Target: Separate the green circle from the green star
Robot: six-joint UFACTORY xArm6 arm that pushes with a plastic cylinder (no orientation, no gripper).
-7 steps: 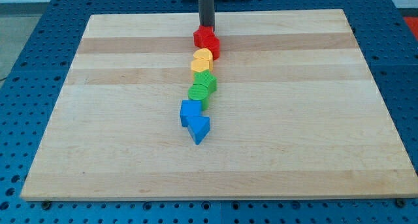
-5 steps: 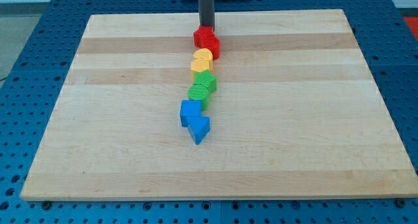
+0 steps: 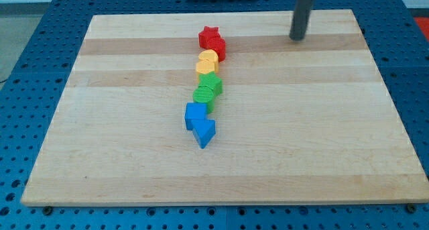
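Now my tip (image 3: pixel 297 38), no jaws fitted, has jumped right from the red star (image 3: pixel 210 36); green circle (image 3: pixel 210 85) and green star (image 3: pixel 203 96) still touch.

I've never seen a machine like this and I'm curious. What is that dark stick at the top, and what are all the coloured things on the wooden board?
The dark stick is the end of a robot arm. It has no hand, so it holds nothing; it only pushes things with its bottom end, my tip. One camera looks down at a wooden board on a blue table full of holes. Small blocks sit in a crooked row down the middle: a red star with another red block, two yellow blocks, a green star, a green circle, a blue cube and a blue triangle. My tip is far off at the view's upper right, touching none of them.
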